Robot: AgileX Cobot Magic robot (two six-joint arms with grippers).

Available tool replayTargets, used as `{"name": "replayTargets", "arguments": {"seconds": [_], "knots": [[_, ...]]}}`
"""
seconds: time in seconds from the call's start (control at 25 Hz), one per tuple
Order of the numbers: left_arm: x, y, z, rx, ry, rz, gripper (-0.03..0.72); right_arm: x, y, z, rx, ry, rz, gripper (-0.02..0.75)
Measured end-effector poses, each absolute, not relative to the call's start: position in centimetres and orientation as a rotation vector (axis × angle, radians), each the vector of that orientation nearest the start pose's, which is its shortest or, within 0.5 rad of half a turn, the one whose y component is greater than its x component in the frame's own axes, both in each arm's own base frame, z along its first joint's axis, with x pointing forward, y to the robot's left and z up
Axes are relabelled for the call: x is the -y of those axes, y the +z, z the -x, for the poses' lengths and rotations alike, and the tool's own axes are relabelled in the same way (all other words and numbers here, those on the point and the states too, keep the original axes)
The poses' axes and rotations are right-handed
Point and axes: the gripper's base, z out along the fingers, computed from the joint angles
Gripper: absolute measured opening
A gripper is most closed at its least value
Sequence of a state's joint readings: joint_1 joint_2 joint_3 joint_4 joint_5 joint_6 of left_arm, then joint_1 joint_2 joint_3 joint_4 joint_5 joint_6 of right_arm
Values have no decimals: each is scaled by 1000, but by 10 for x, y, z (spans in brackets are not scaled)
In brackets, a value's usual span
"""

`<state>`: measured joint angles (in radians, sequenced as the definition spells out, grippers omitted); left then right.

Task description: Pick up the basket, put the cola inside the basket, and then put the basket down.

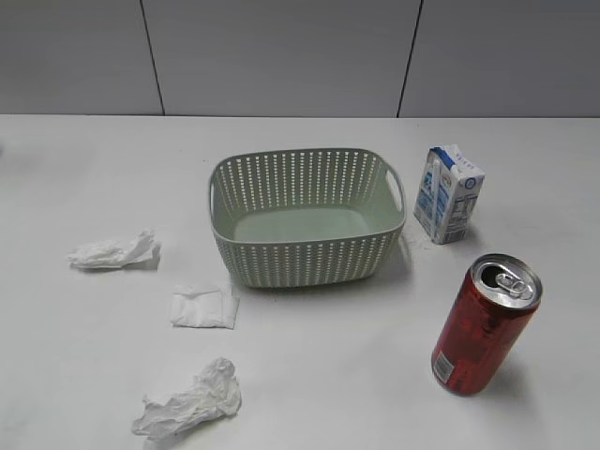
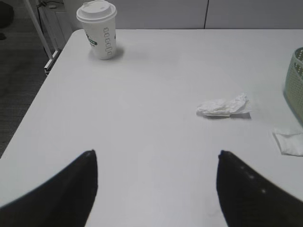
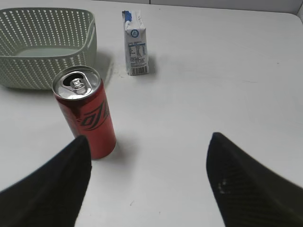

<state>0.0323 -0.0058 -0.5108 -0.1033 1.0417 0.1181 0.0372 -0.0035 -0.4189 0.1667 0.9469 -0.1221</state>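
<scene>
The pale sage-green basket (image 1: pixel 307 217) stands empty on the white table, mid-view; its edge shows in the left wrist view (image 2: pixel 294 80) and it fills the top left of the right wrist view (image 3: pixel 46 46). The cola (image 1: pixel 486 323), a tall red can with a silver top, stands upright to the front right of the basket, and shows in the right wrist view (image 3: pixel 86 112). My left gripper (image 2: pixel 156 153) is open and empty over bare table, well left of the basket. My right gripper (image 3: pixel 149 137) is open and empty, just right of and in front of the cola. Neither gripper shows in the exterior view.
A blue-and-white small carton (image 1: pixel 448 193) stands right of the basket, seen also in the right wrist view (image 3: pixel 135 43). Three crumpled tissues (image 1: pixel 116 251) (image 1: pixel 202 307) (image 1: pixel 190 401) lie left and front-left of the basket. A white lidded paper cup (image 2: pixel 98 29) stands near the table's far left corner.
</scene>
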Motion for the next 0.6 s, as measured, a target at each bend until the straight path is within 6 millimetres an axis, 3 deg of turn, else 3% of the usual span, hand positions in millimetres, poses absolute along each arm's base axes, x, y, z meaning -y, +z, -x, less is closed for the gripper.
{"name": "replayTargets", "arguments": {"seconds": [0.12, 0.24, 0.36, 0.6], "knots": [[8, 293, 3, -1941, -20, -84, 591, -13, 264, -7, -1994, 147, 148, 572], [7, 312, -13, -1856, -29, -67, 591, -13, 264, -7, -1994, 147, 148, 572], [8, 330, -39, -1839, -72, -47, 591, -13, 264, -7, -1994, 148, 148, 572], [9, 355, -108, -1979, -117, -59, 590, -13, 264, -7, -1994, 149, 147, 572]]}}
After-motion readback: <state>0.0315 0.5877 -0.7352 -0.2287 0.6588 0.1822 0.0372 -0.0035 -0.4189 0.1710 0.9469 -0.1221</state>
